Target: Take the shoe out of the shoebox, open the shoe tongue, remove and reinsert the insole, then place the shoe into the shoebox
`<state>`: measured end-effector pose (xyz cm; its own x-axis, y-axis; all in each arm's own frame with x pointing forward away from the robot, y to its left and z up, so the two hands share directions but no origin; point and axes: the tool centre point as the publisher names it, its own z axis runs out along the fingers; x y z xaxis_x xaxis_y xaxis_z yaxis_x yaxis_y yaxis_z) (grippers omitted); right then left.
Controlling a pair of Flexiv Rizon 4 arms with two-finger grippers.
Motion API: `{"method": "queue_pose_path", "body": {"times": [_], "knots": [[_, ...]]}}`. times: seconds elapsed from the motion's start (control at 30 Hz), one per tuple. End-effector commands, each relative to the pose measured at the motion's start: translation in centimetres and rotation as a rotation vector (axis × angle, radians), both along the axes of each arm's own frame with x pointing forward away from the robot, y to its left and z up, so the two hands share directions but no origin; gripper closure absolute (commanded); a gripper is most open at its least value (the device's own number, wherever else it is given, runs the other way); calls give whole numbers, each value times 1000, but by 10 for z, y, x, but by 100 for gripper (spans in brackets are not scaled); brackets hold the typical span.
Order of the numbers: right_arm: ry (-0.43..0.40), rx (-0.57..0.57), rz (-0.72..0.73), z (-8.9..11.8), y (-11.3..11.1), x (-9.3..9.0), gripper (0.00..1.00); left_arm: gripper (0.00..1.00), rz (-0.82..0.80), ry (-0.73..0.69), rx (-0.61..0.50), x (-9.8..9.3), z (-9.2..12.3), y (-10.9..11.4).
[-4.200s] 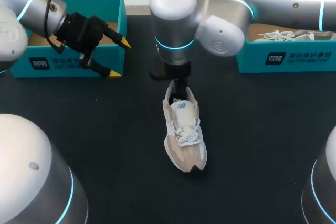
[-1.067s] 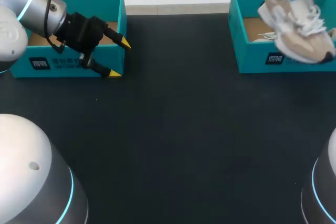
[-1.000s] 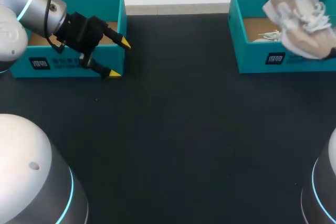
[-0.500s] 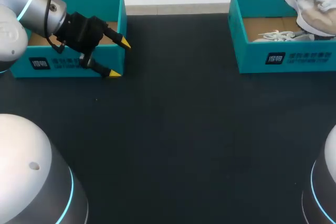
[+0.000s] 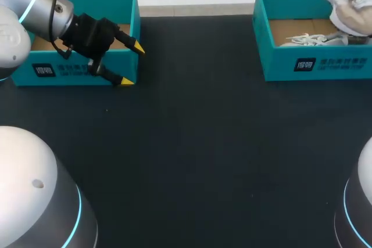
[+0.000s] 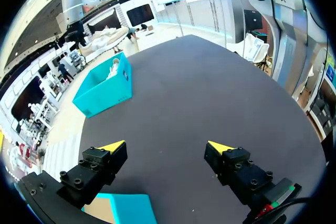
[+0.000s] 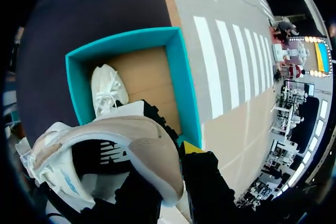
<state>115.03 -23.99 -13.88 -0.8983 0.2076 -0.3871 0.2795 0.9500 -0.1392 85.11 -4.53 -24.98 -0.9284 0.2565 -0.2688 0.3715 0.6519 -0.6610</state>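
Now the shoe is off the table altogether. A few seconds ago it lay in the middle of the black surface with my right arm standing over its heel. Since then it has been lifted and swung to the far right, climbing a little more in the last half second, so that it hangs above the far-right part of the right shoebox and partly runs out of the head view. The right gripper is clamped on the heel collar, one finger down inside the shoe and the yellow-tipped one outside it, with the box's cardboard floor beneath. A second shoe, white, already lies in that box along its near wall, with bare floor beside it. My left gripper has not stirred: fingers apart, holding nothing, at the right end of the left shoebox. I read this as the closing step — the carry looks nearly done, and what is left is the lowering and the release. The descent should aim for the bare floor, toe clear of the teal rim and off the other shoe's laces, or the shoe may end up propped on the wall.
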Motion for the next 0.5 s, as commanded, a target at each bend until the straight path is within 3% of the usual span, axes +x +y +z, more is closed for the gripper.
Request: {"method": "queue_pose_path", "body": {"times": [0.03,0.23,0.37,0.5], "knots": [[3,-9,-7,-10,-26,12,100,0,-1,1,2,1,0,0],[22,-5,-141,-20,-64,23,100,0,-1,1,2,1,0,0],[-25,8,-313,-13,-64,28,100,0,-1,1,2,1,0,0],[-18,70,-745,-17,-74,19,100,0,-1,1,2,1,0,0]]}}
